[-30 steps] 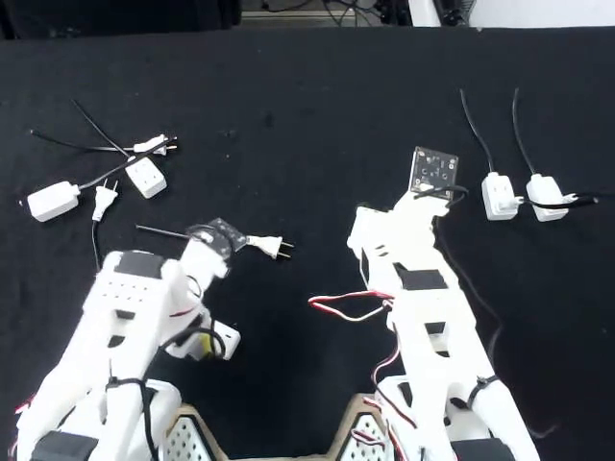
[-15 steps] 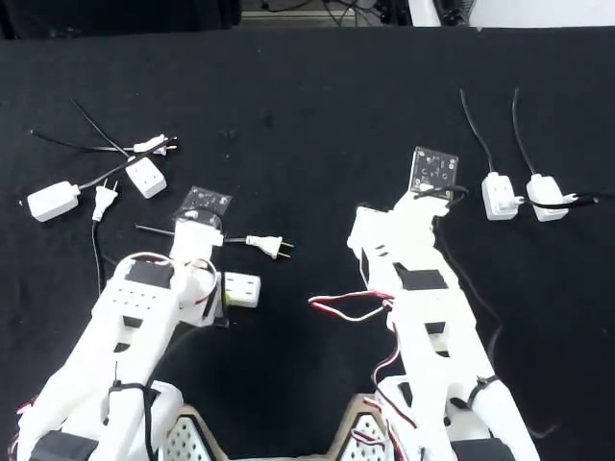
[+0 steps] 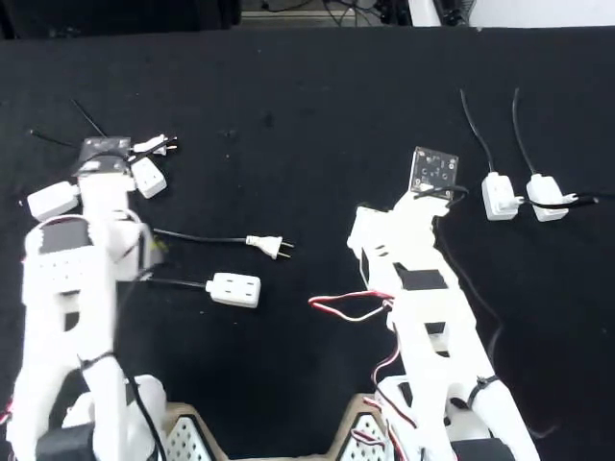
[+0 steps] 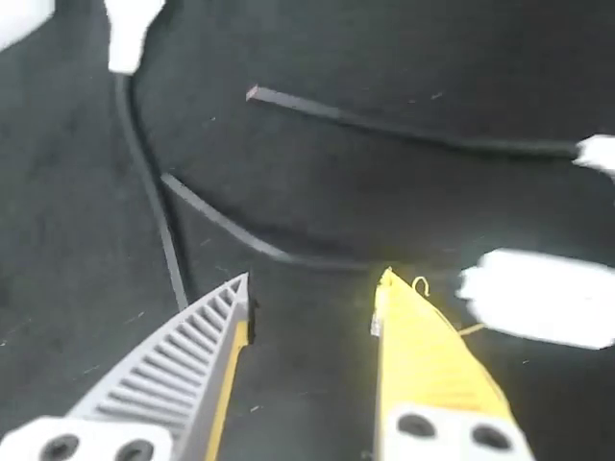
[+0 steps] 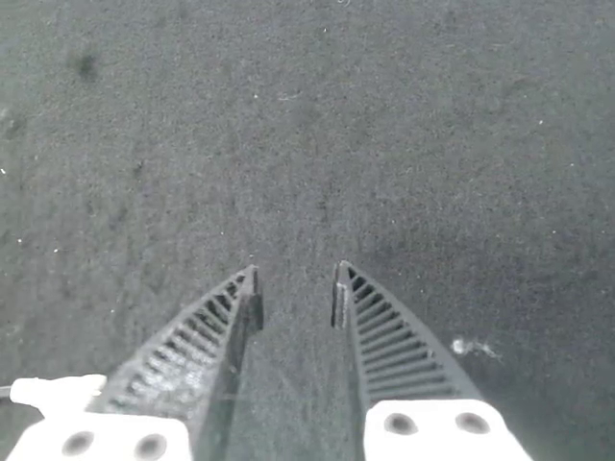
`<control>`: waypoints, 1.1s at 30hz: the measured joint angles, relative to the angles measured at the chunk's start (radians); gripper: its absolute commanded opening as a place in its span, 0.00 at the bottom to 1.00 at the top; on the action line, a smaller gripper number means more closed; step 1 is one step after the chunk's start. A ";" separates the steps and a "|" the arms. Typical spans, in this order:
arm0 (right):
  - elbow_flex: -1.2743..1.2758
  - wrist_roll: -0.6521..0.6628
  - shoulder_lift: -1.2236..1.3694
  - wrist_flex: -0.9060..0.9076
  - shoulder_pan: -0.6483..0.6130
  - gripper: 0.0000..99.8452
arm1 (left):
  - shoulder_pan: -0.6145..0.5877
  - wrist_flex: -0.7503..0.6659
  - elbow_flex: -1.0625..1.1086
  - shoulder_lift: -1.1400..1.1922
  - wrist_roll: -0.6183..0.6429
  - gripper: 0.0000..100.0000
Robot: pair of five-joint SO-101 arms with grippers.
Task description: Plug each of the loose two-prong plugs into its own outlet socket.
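- Well, the loose plug (image 3: 273,247) lies flat on the black counter (image 3: 307,106) between the two arms. Its prongs point toward the right arm, and its thin cord (image 3: 197,236) trails off toward the left one.
- Just beside it, nearer the arm bases, sits a white outlet socket (image 3: 235,289) on its own lead, close to the plug but not touching it.
- A bunch of white pieces (image 3: 53,200) and cords crowds the counter's far left, and a pair of sockets (image 3: 499,196) sits side by side well off to the right.
- The left fingers (image 4: 216,336) hang wide apart over that left bunch with nothing between them, just black cords on the cloth beneath.
- The right fingers (image 5: 384,336) are parted only a little, holding nothing, above bare counter.
- I'd say the plug is light, hard-shelled and small enough to squirm, and the springy cord will likely tug and twist it once it is lifted.
- The best hold, to my eye, is across the flat sides of the white body just behind the prongs, never on the prongs or the cord.
- The socket looks just as light, so it would probably skate when pushed. Pinning it by its sides, with the slot face left free, seems wise.
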 measured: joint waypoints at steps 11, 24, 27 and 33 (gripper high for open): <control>0.000 0.000 0.000 0.000 0.000 0.12 | -0.305 -0.020 -0.002 0.245 -0.272 0.21; 0.000 0.000 0.000 0.000 0.000 0.12 | -0.431 -0.273 -0.046 0.411 -0.290 0.21; 0.000 0.000 0.000 0.000 0.000 0.12 | -0.479 -0.279 -0.107 0.416 -0.290 0.21; 0.000 0.000 0.000 0.000 0.000 0.12 | -0.508 -0.279 -0.209 0.416 -0.255 0.21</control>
